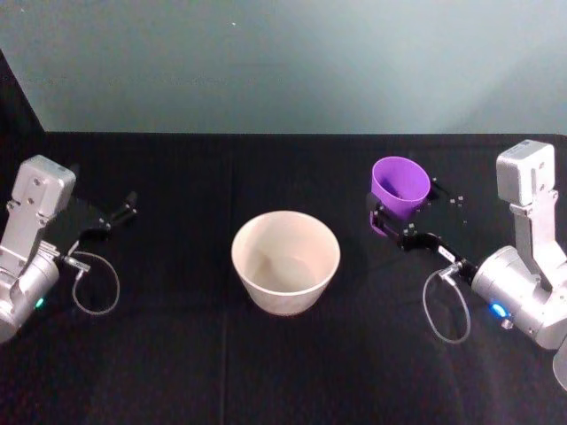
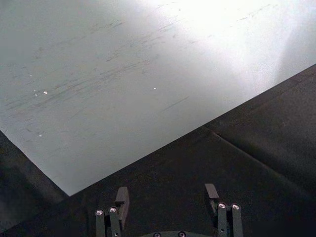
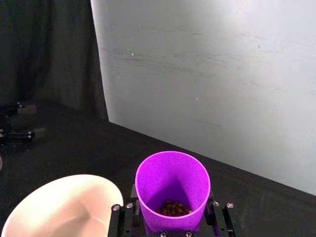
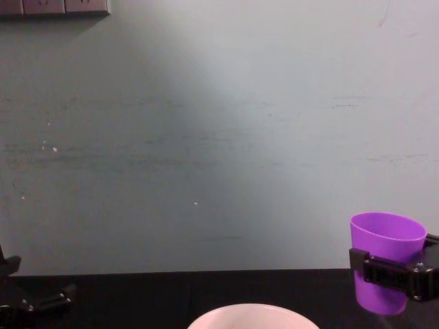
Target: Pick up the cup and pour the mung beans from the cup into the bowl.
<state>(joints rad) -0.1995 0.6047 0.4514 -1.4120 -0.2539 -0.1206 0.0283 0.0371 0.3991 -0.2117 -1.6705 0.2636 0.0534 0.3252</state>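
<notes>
Clearly the pick is done: the right gripper (image 1: 403, 209), jaws clamped on the upright purple cup (image 1: 400, 181) at the head view's right, should next carry its mung beans (image 3: 173, 208) over the central bowl (image 1: 283, 297) and tip, while the left gripper (image 1: 120, 212) idles, jaws apart, far left.

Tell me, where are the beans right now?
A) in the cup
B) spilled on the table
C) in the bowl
A: the right wrist view shows the dark beans lying at the bottom of the cup, which the right gripper holds, while the bowl looks empty.
</notes>
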